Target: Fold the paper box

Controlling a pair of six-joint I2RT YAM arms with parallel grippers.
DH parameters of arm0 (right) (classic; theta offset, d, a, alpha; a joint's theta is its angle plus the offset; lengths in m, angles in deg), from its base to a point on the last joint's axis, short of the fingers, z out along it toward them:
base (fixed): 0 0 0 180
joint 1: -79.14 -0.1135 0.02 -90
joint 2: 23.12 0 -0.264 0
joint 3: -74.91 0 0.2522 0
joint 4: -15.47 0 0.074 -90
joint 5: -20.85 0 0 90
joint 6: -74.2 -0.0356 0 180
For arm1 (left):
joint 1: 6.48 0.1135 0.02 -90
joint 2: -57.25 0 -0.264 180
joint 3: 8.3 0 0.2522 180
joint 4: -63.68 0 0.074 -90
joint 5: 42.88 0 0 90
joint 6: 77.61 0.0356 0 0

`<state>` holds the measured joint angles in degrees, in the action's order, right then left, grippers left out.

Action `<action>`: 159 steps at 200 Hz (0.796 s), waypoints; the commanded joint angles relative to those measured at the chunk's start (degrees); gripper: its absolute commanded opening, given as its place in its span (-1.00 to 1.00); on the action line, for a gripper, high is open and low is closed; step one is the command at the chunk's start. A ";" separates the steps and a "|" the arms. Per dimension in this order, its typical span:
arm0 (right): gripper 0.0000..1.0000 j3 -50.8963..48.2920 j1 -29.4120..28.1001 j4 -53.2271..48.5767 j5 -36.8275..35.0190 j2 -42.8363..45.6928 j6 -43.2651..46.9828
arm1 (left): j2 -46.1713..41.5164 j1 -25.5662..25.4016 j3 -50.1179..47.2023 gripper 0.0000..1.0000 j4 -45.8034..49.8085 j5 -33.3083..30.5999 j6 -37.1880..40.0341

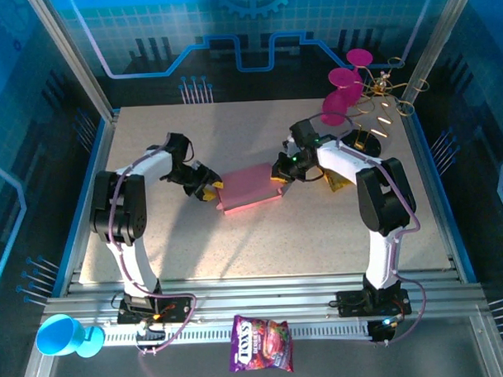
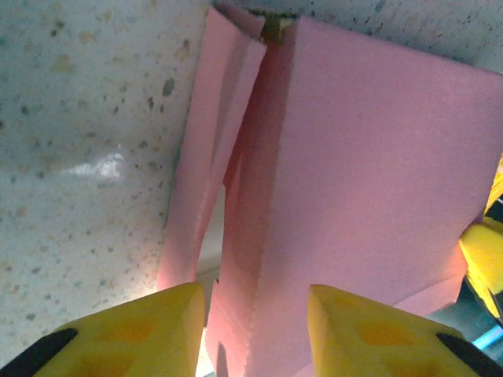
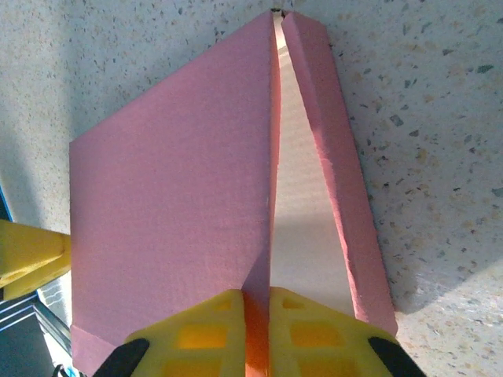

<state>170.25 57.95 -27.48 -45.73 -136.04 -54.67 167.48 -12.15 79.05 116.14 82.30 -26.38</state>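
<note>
The paper box [image 1: 250,188], pink and flat, lies mid-table between my two grippers. My left gripper [image 1: 209,190] is at its left end. In the left wrist view its yellow fingers [image 2: 157,330] stand apart, straddling the box's [image 2: 369,173] folded side edge, with a gap showing beside the left finger; the left gripper [image 2: 255,334] is open. My right gripper [image 1: 277,175] is at the right end. In the right wrist view the right gripper [image 3: 255,314] is shut on the thin upright edge of the box's [image 3: 173,204] top panel, beside a loose side flap [image 3: 338,181] and the whitish inside.
Magenta cups [image 1: 345,90] and gold wire pieces [image 1: 393,97] stand at the back right. A purple snack bag [image 1: 261,343] lies on the front rail and a blue cup [image 1: 62,336] at the front left. Speckled table [image 1: 237,247] lies bare in front of the box.
</note>
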 commanded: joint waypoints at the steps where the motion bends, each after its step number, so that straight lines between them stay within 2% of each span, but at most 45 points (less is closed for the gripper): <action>1: -0.74 -0.99 0.42 -1.56 -0.17 -1.38 2.10 | 0.87 -0.39 -1.56 -0.28 -0.50 -2.46 1.52; 80: -0.68 -0.91 0.23 -4.00 -2.26 -2.26 5.52 | 1.96 -1.43 -2.90 -0.48 -0.80 -5.23 2.25; 126: -0.30 -0.20 0.21 -8.20 -6.51 -1.02 9.24 | 2.12 -1.62 -3.21 -0.61 0.14 -6.43 2.55; 159: -0.18 -0.56 1.00 -9.89 -8.23 1.45 10.57 | 2.26 -1.86 -2.68 -0.64 1.68 -7.13 3.46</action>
<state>170.07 58.17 -33.91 -51.48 -137.02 -46.37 168.16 -13.64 76.88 114.63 78.15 -24.67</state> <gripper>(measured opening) 0.393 0.186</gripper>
